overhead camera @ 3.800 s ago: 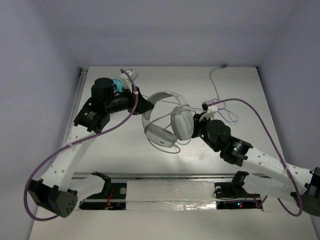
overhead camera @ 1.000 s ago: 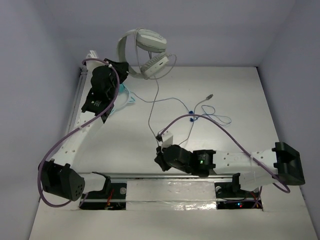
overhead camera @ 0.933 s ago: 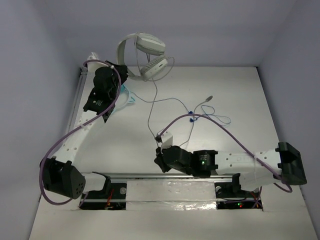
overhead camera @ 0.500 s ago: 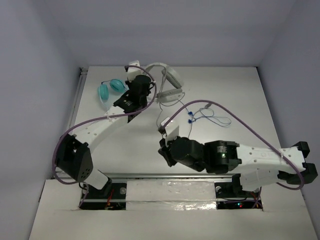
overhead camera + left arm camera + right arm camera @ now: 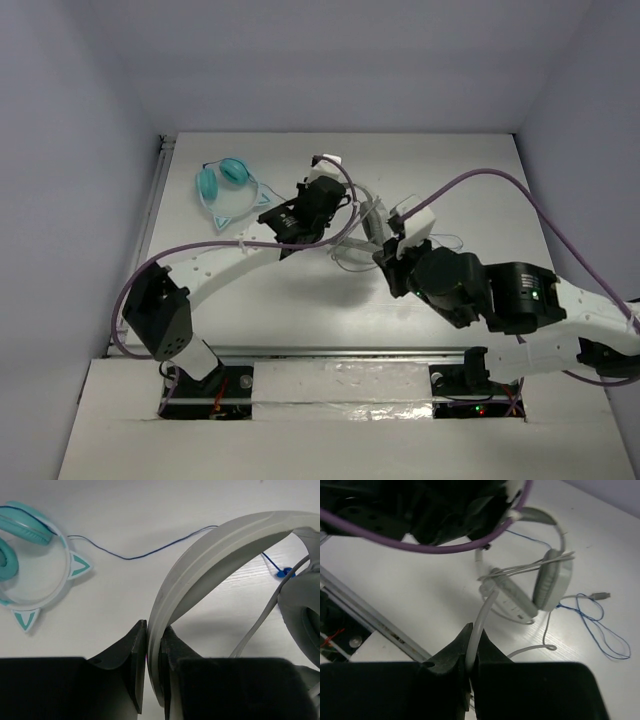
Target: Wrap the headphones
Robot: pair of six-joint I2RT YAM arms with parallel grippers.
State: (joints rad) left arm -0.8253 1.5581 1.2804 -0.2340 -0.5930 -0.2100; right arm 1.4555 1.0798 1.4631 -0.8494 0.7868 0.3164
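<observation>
- headphones [image 5: 372, 216] sat near the middle of the table [image 5: 300, 310], toward its far edge.
- left gripper [image 5: 154, 662] was clamped tight on the headband [image 5: 200, 560].
- right gripper [image 5: 471, 652] pinched the thin white cable [image 5: 485, 610], on the near side of the cups.

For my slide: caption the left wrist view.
Left gripper shut on the headband of the headphones; teal cat-ear headphones lie nearby.

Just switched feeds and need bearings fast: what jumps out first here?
The white headphones in the middle of the table, cable looped across the cups. The left gripper is shut on the headband; the right gripper pinches the cable. Teal cat-ear headphones lie apart at the far left.
</observation>
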